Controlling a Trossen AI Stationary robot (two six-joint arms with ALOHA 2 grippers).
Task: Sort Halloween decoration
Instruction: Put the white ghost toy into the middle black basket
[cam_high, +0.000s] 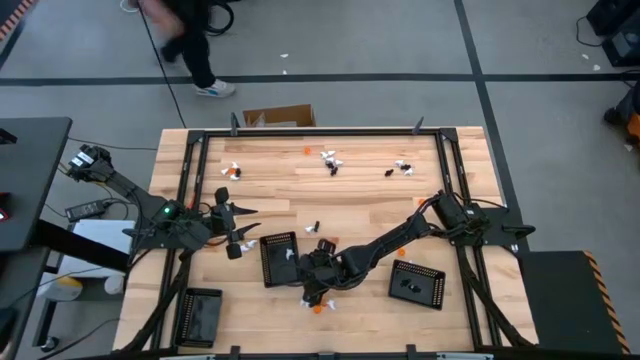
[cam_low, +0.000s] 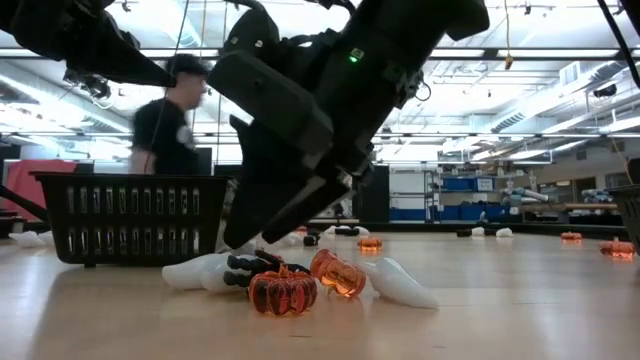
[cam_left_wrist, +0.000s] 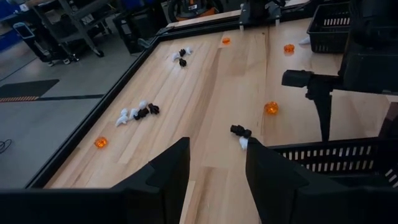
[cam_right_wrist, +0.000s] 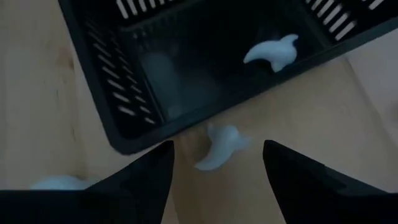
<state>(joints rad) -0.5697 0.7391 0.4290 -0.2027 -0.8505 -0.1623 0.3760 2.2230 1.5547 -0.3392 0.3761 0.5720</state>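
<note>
The left gripper waits with fingers apart, nothing between them; the right gripper hovers wide apart over a white ghost piece just outside the black tray; judged mid-pickup: lower, close, lift it in.

Between my spread right fingers a white ghost piece lies flat on the wood, just outside the black tray wall. A second white ghost rests inside that tray. From table height, two translucent orange pumpkins sit touching, one upright, the other tilted, with a black piece and white pieces beside them. Toward the far edge, mixed white and black clusters lie well apart, and one more is further along. Single orange pumpkins stand scattered on the bare wood.
</note>
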